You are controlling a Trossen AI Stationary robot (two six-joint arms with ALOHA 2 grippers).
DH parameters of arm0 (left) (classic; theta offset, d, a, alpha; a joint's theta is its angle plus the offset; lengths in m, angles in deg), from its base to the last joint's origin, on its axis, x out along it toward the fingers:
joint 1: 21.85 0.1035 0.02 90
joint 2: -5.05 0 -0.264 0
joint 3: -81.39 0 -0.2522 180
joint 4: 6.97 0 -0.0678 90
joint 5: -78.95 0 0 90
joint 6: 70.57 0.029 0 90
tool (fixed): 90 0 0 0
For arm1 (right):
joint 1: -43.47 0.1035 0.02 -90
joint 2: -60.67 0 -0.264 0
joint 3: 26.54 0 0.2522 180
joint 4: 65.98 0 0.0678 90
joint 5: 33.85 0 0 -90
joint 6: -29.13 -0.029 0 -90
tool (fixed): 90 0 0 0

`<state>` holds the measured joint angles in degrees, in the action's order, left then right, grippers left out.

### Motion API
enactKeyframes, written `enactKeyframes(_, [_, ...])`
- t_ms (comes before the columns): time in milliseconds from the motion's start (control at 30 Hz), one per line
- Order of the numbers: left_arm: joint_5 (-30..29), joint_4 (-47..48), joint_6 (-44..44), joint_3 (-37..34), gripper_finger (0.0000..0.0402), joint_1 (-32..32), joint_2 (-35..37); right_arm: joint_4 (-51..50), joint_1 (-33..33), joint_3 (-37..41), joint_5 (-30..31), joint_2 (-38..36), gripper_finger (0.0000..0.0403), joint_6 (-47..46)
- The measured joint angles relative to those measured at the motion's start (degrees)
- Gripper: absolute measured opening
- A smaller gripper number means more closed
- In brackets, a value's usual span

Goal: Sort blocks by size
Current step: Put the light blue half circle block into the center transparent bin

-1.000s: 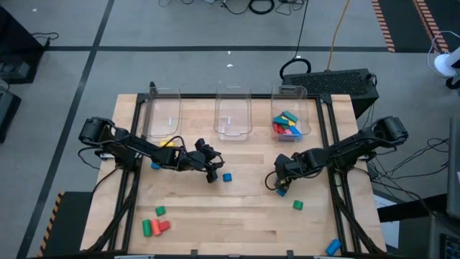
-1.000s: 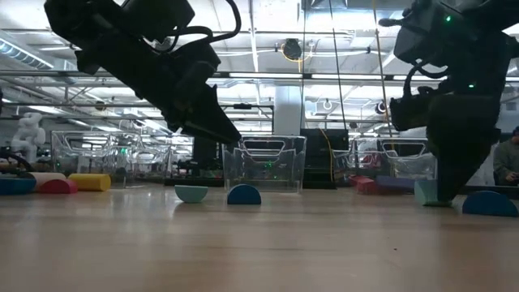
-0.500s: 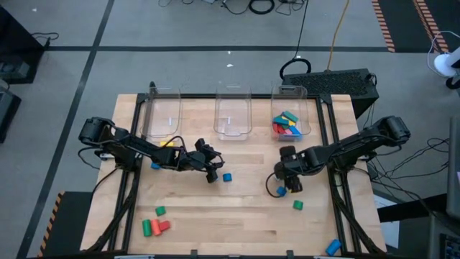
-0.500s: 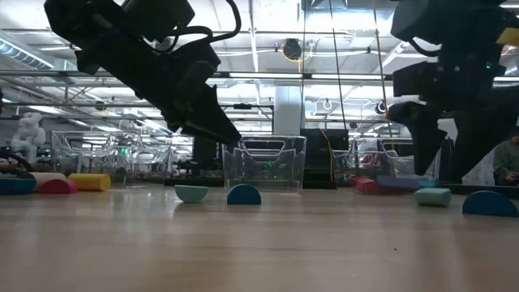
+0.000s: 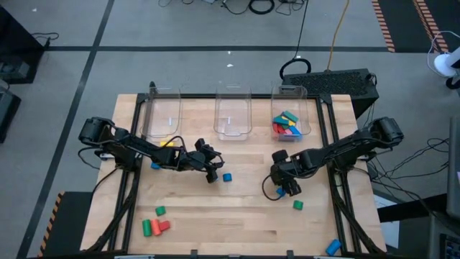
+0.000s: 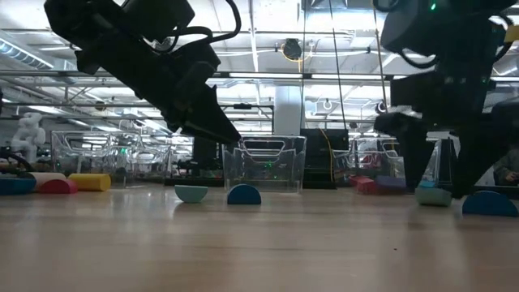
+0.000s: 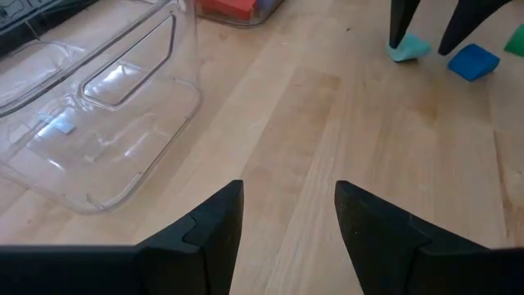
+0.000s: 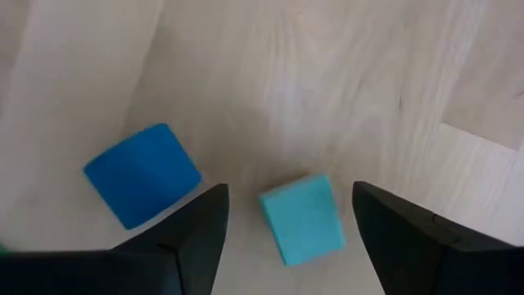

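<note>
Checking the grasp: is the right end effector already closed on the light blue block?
No, the light blue block lies on the wood between open fingers, untouched.

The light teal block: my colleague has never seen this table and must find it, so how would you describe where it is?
Start at the right bin, the only one holding blocks, and come toward the table's front to the right gripper. The light teal block lies on the wood between its open fingers. Its neighbour, the darker blue block, lies outside the fingers.

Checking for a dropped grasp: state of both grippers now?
Left gripper: open, empty, above bare wooden table.
Right gripper: open, straddling the light-blue block, not holding it.
</note>
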<state>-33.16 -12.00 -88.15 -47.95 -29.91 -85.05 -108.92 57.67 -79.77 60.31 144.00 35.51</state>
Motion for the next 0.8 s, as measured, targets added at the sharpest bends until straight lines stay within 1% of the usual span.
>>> enactKeyframes(200, [0.0,0.02,0.64,0.0,0.0196,0.0,0.0,-0.1,0.0,-0.22,-0.09,3.36,0.0225,1.68])
enactKeyframes(333, [0.0,0.02,1.83,0.0,0.0196,0.04,0.0,-0.1,0.02,-0.2,-0.27,3.55,0.0201,1.78])
enactKeyframes(400, [0.0,0.0,1.86,0.0,0.0196,0.09,0.01,-0.1,0.02,-0.14,-0.44,3.16,0.0182,1.39])
enactKeyframes(600, [0.0,0.02,1.84,0.0,0.0196,0.09,0.0,0.37,-0.19,-0.09,-0.49,3.13,0.0109,0.07])
enactKeyframes(700, [0.0,0.02,1.71,0.0,0.0196,0.09,0.0,1.12,-0.2,-0.09,0.13,3.13,0.0106,-1.08])
enactKeyframes(800, [0.0,0.0,1.55,0.0,0.0196,0.09,0.0,1.18,-0.22,-0.55,0.7,3.24,0.0106,-4.76])
